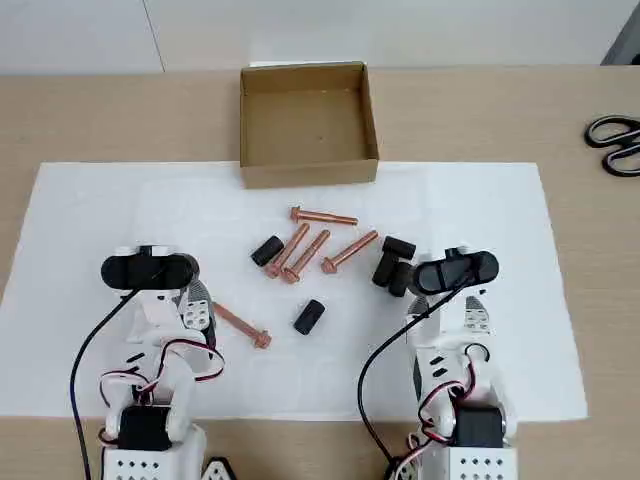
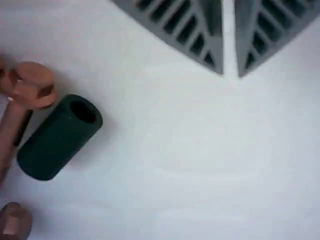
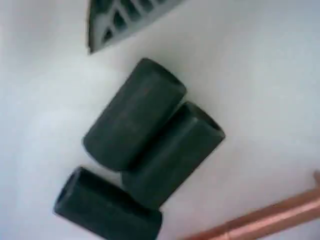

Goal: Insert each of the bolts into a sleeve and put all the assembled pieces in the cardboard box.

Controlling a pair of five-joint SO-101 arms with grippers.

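Several copper bolts lie on the white sheet: one (image 1: 323, 216) nearest the cardboard box (image 1: 305, 120), three side by side (image 1: 306, 255) in the middle, one (image 1: 241, 325) by my left arm. Black sleeves lie loose: one (image 1: 267, 250) against the middle bolts, one (image 1: 310, 316) alone, three bunched (image 1: 393, 265). My left gripper (image 2: 229, 60) is shut and empty, with a sleeve (image 2: 60, 137) and a bolt head (image 2: 30, 85) ahead of it. My right gripper (image 1: 452, 272) hangs open by the three sleeves (image 3: 145, 145); one finger (image 3: 125, 20) shows, and a bolt (image 3: 260, 222) lies beyond.
The white sheet (image 1: 90, 220) covers most of the wooden table. Black scissors (image 1: 615, 143) lie at the far right edge. The cardboard box stands open at the sheet's far edge, with nothing inside.
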